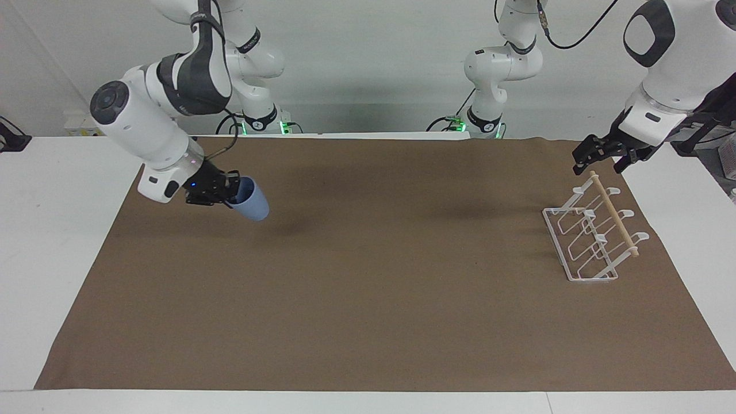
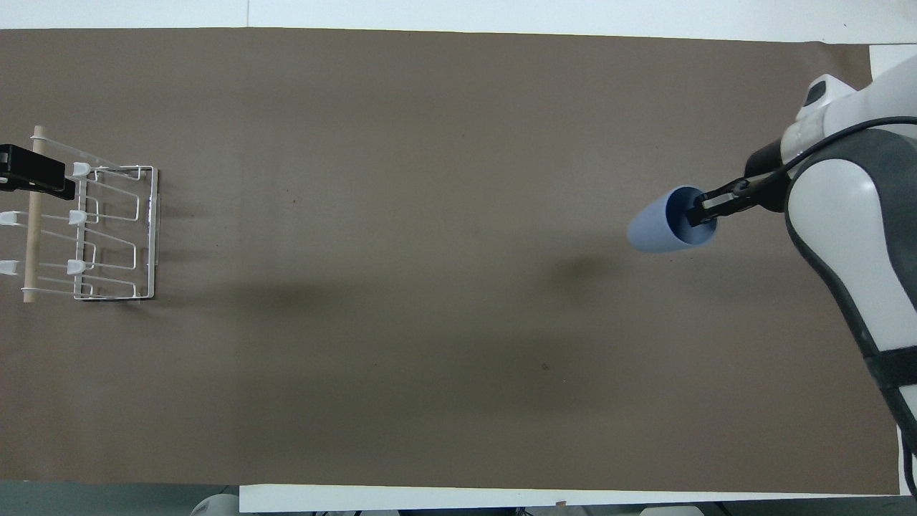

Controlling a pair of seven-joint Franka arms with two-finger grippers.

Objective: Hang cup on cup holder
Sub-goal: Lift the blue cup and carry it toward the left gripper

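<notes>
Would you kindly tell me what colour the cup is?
The cup is plain light blue, clearest in the overhead view.

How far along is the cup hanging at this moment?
Done: the right end effector has gripped the cup by its rim and holds it tilted above the brown mat. In hand: carrying it toward the cup holder at the left arm's end. Left: hanging it on a prong. The left end effector waits over the holder's dowel.
</notes>
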